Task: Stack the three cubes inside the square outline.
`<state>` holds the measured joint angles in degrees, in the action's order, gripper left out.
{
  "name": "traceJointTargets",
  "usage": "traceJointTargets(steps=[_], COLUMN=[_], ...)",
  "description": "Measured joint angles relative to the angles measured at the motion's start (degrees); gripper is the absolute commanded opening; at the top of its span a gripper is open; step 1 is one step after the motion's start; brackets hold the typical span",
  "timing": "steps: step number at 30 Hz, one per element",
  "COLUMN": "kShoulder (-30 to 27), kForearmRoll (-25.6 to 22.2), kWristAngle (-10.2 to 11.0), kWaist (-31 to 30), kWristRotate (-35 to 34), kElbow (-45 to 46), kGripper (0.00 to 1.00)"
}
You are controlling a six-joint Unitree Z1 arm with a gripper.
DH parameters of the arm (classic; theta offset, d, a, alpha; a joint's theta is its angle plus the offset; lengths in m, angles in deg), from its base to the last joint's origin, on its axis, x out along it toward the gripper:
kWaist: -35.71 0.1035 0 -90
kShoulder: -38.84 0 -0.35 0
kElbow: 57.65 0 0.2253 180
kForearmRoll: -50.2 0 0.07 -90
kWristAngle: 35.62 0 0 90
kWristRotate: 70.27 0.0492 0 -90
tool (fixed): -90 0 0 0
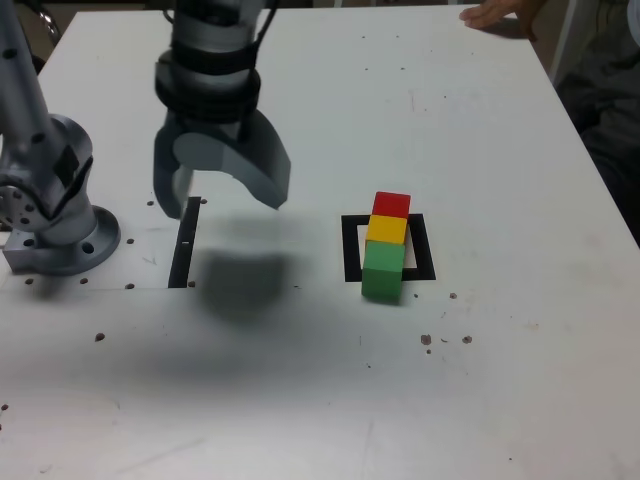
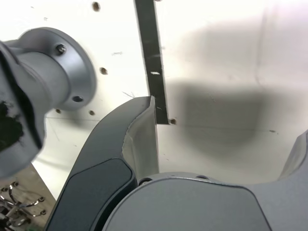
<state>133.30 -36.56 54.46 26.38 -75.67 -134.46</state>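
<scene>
The three cubes touch in one straight line in the exterior view. The red cube (image 1: pixel 391 204) is farthest up, the yellow cube (image 1: pixel 387 230) is in the middle, and the green cube (image 1: pixel 382 272) is lowest and looks largest. They sit at the square outline (image 1: pixel 350 248), and the green one covers its near border. Whether they stand on one another or lie in a row I cannot tell. My gripper (image 1: pixel 222 200) (image 2: pixel 224 139) hangs open and empty over the table, well to the exterior view's left of the cubes. The wrist view does not show the cubes or the outline.
The arm's base (image 1: pixel 60 240) (image 2: pixel 53 72) is bolted at the exterior view's left. A straight black strip (image 1: pixel 185 245) (image 2: pixel 151 62) lies beside it, under one fingertip. A person's hand (image 1: pixel 495 12) rests at the white table's (image 1: pixel 320 400) far edge, and dark clothing (image 1: pixel 610 110) shows at the right.
</scene>
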Motion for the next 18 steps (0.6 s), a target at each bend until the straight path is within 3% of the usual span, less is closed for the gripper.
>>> traceJointTargets(steps=[18], kShoulder=[11.0], kForearmRoll=[-5.1], kWristAngle=[-0.4], kWaist=[-7.8], kWristRotate=[-2.2], kElbow=[-17.9], kGripper=[1.00])
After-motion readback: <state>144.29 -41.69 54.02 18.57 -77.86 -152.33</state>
